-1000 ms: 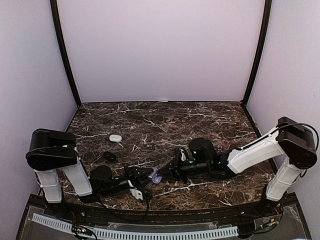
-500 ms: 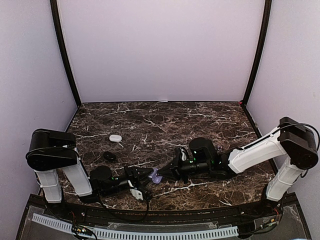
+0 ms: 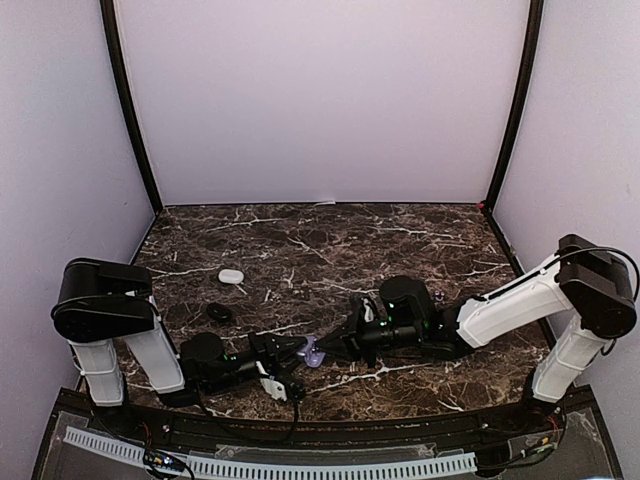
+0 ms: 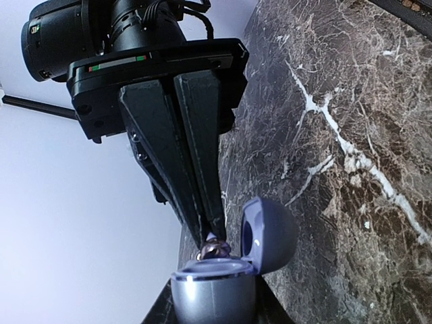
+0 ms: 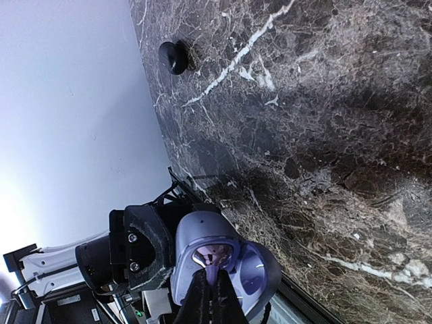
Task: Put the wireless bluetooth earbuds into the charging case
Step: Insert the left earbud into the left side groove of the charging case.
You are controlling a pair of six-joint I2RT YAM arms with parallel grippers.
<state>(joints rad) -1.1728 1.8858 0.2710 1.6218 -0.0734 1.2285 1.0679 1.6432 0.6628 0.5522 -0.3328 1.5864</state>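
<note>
Right gripper point(image 4: 212, 237), closed the last little way at the earbud point(image 4: 214, 250) in the open case point(image 4: 212, 297); right arm point(image 3: 500, 315) stayed in place.

Lilac case point(image 4: 212, 300), dark white-veined marble table point(image 3: 400, 240)

Looks like a robotics lab test cell to me, definitely a purpose-built rig. The dark marble-look tabletop point(image 3: 420, 240) is boxed in on three sides by plain pale lilac panels point(image 3: 320, 100), like a little photo booth. Black posts point(image 3: 130, 110) run up the back corners. Two robot arms are bolted side by side at the near edge, the left arm point(image 3: 105, 310) and the right arm point(image 3: 510, 305). Along the front there's a white slotted cable duct point(image 3: 300, 467) with loose wiring poking out by it, which is classic lab bench stuff.
</note>
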